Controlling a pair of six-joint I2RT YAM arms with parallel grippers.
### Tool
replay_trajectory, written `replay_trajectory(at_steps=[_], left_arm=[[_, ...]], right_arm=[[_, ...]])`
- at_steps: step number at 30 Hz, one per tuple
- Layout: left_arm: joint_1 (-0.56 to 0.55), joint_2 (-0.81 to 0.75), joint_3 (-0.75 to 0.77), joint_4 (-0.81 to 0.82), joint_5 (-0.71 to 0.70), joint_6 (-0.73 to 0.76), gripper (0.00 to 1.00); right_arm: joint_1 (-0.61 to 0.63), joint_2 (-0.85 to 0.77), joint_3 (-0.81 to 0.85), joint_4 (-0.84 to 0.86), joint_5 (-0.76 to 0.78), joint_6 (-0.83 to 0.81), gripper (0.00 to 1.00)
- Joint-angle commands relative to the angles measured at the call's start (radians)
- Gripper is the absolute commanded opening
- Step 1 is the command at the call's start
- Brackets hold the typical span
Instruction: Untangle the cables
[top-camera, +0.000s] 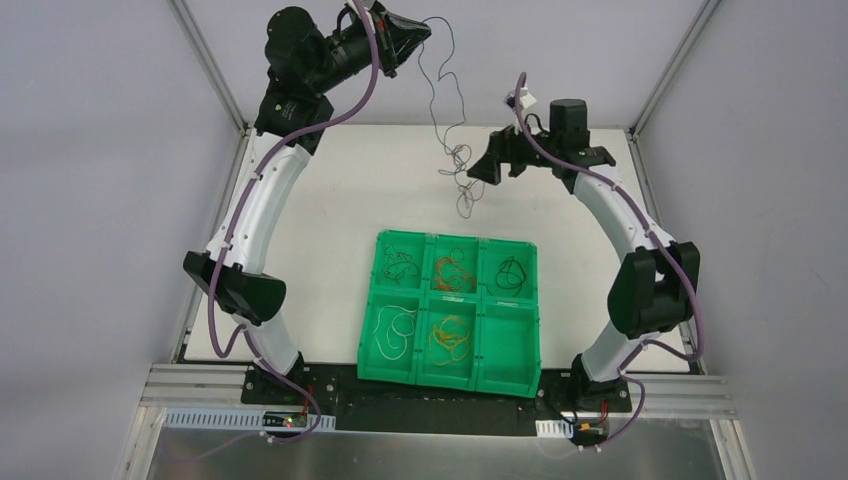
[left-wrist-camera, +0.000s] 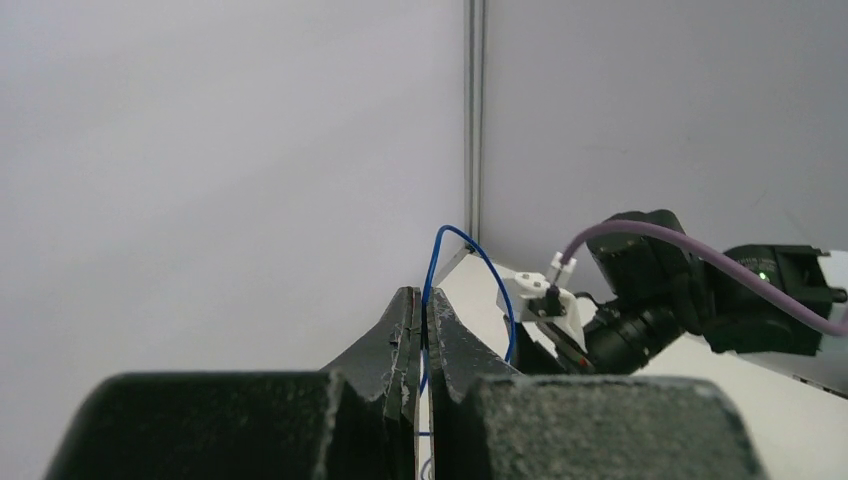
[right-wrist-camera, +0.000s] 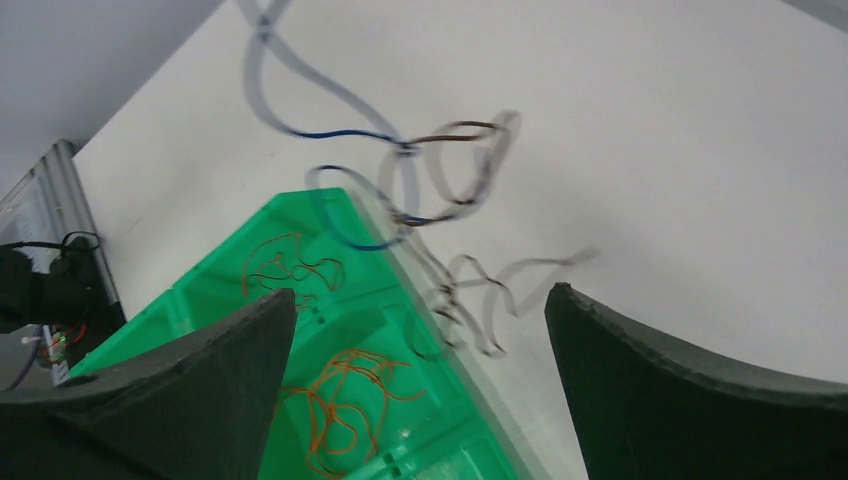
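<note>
Left arm (top-camera: 265, 190): reared up high toward the far side of the desk (top-camera: 330, 200), wrist pointing right

Left fingers (left-wrist-camera: 395, 345): clenched tight on a thin blue wire (left-wrist-camera: 470, 245), which arches up out of the tips and curls back down

Hanging strand: from that grip the wire drops in loose waves to the tangle (top-camera: 459, 165), a small knot of blue and brownish loops held up over the desk beyond the tray

Lowest loop: whether it touches the desk I cannot tell

Right fingers (right-wrist-camera: 215, 360): spread wide apart, gripping nothing, with the tangle just beside them, blurred in the wrist view

Tray (top-camera: 508, 345): green, six compartments, sitting on the desk between the two arm bases

Far row of the tray: dark wires (top-camera: 400, 265) on the left, orange wires (top-camera: 453, 272) in the middle, a black loop (top-camera: 510, 275) on the right

Near row of the tray: white wires (top-camera: 393, 328) on the left, yellow-orange wires (top-camera: 450, 335) in the middle
</note>
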Motion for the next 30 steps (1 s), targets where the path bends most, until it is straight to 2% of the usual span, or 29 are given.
replay_trajectory(at_steps=[1, 4, 6, 7, 9, 11, 12, 18, 19, 20, 22, 23, 24, 25, 27, 30], left_arm=[[0.003, 0.023, 0.061, 0.089, 0.007, -0.097, 0.00], [0.002, 0.047, 0.082, 0.102, 0.021, -0.138, 0.00], [0.002, 0.058, 0.093, 0.113, 0.023, -0.157, 0.00], [0.002, 0.063, 0.101, 0.115, 0.023, -0.164, 0.00], [0.002, 0.072, 0.118, 0.115, 0.016, -0.173, 0.00], [0.002, 0.075, 0.133, 0.112, 0.006, -0.171, 0.00], [0.002, 0.075, 0.138, 0.109, 0.000, -0.165, 0.00], [0.005, 0.051, 0.140, 0.064, -0.059, -0.080, 0.00], [0.005, 0.045, 0.135, 0.059, -0.063, -0.066, 0.00], [0.004, 0.039, 0.127, 0.058, -0.065, -0.056, 0.00], [0.005, 0.027, 0.108, 0.062, -0.064, -0.044, 0.00], [0.005, 0.023, 0.100, 0.065, -0.062, -0.045, 0.00], [0.005, 0.019, 0.093, 0.067, -0.061, -0.047, 0.00], [0.005, 0.017, 0.089, 0.070, -0.061, -0.047, 0.00], [0.005, 0.017, 0.089, 0.074, -0.058, -0.051, 0.00], [0.005, 0.020, 0.095, 0.088, -0.050, -0.064, 0.00]], right_arm=[[0.040, -0.033, -0.082, 0.205, -0.108, 0.079, 0.99], [0.070, -0.002, -0.109, 0.247, -0.077, 0.037, 0.99], [0.090, 0.030, -0.154, 0.375, 0.004, 0.037, 0.98], [0.101, 0.049, -0.173, 0.441, 0.048, 0.025, 0.90], [0.122, 0.101, -0.186, 0.524, 0.169, -0.010, 0.55], [0.135, 0.158, -0.177, 0.582, 0.259, -0.035, 0.13], [0.137, 0.186, -0.159, 0.590, 0.288, -0.044, 0.00], [0.125, 0.234, -0.113, 0.550, 0.325, -0.064, 0.00], [0.119, 0.229, -0.106, 0.528, 0.289, -0.056, 0.03], [0.113, 0.218, -0.097, 0.499, 0.236, -0.049, 0.22], [0.112, 0.186, -0.103, 0.480, 0.132, -0.027, 0.68], [0.115, 0.167, -0.115, 0.480, 0.084, -0.016, 0.84], [0.121, 0.148, -0.123, 0.480, 0.041, -0.001, 0.94], [0.130, 0.122, -0.132, 0.479, -0.010, 0.008, 0.99], [0.152, 0.094, -0.156, 0.495, -0.069, 0.017, 0.99], [0.201, 0.108, -0.173, 0.555, -0.050, 0.011, 0.99]])
